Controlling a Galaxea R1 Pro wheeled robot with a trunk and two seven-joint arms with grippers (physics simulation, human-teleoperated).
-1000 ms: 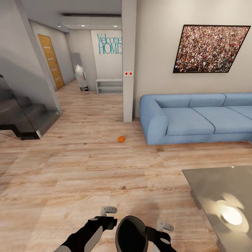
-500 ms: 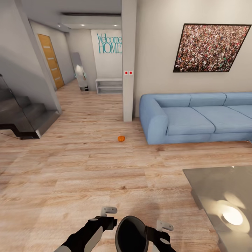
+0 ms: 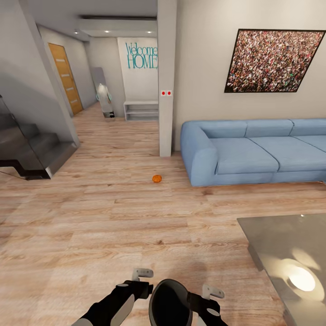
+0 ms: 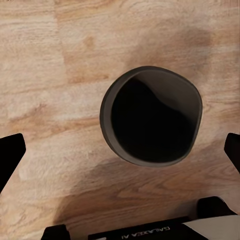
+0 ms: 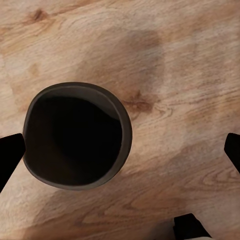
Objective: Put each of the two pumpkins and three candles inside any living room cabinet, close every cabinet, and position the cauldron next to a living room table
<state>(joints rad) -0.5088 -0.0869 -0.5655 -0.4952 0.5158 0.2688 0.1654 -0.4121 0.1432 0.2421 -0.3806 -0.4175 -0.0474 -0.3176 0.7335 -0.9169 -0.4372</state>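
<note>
Cauldron: round matt black wide-mouthed pot [image 3: 170,302], between the two tools, mouth tipped toward the camera; wooden plank floor [image 3: 113,226] beneath it.
Left tool [image 4: 120,150]: black fingers spread wide at the edges of the left wrist view; cauldron mouth between them, untouched.
Right tool [image 5: 120,150]: likewise wide, cauldron off-centre between the fingers; whether either tool contacts the pot, cannot tell.
Pumpkin: small bright orange ribbed ball [image 3: 156,179] on the floor, well beyond the cauldron, near the blue sofa [image 3: 253,151].
Surface: glossy grey low coffee-table top [image 3: 290,258], near the cauldron on the robot's right.
</note>
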